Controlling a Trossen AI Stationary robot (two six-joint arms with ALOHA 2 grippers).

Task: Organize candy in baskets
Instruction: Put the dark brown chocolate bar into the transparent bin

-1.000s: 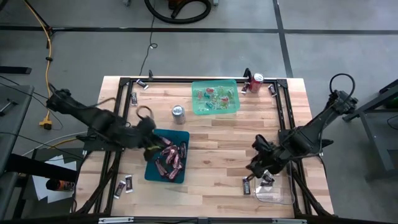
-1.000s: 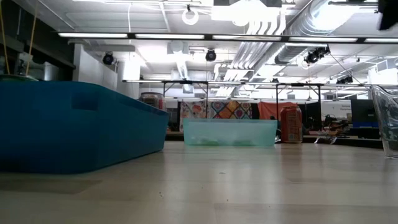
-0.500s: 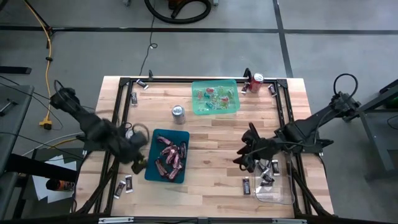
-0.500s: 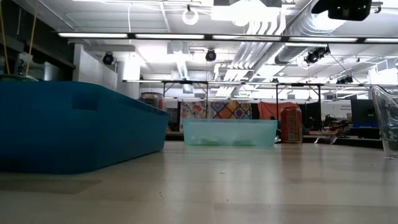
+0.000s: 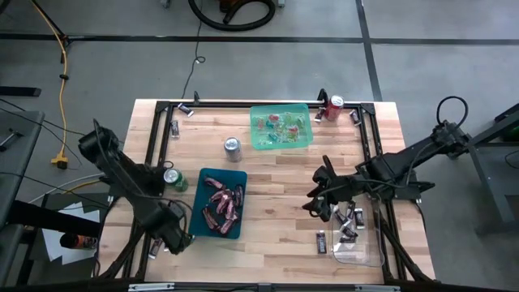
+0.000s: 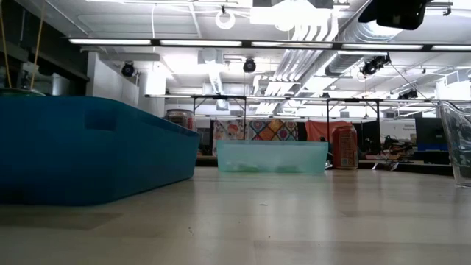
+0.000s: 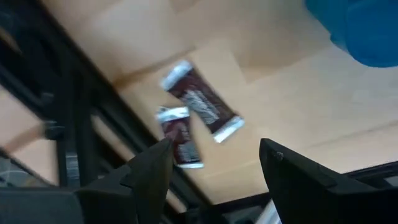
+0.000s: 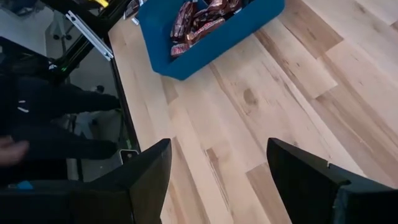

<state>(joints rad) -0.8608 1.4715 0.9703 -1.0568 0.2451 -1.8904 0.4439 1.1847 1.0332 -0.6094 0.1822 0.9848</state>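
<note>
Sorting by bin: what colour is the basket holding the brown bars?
Dark teal basket, clearest in the high view.

The wide middle of the table (image 5: 276, 174) lies bare between the dark teal basket (image 5: 217, 203) and the right gripper (image 5: 318, 203), so there is easy passage there. Toward the back, a silver can (image 5: 233, 147) stands just beside the light green basket (image 5: 280, 126), narrowing that gap. A green can (image 5: 173, 179) crowds the teal basket's left side. The black frame rails (image 5: 375, 162) fence both edges, and the clear basket (image 5: 359, 246) fills the near right corner
</note>
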